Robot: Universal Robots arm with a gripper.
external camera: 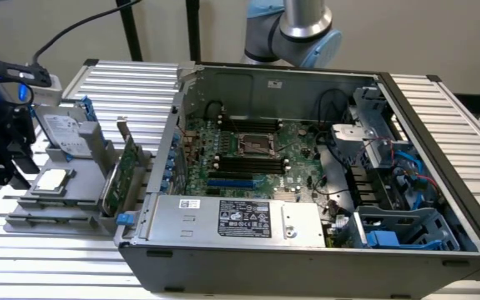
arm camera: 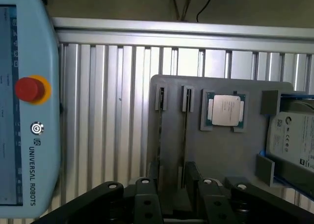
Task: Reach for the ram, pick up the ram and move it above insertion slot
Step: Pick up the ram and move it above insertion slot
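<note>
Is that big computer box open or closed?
Open. The computer case has no cover on top; its green circuit board and cables show inside.

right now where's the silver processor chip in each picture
Exterior view: the processor chip lies flat on the grey tray at the exterior view's left, outside the computer case.
Wrist view: the processor chip sits in a square recess of the grey tray.
Shared landmark: the hard drive, standing in the same tray right beside the chip.
</note>
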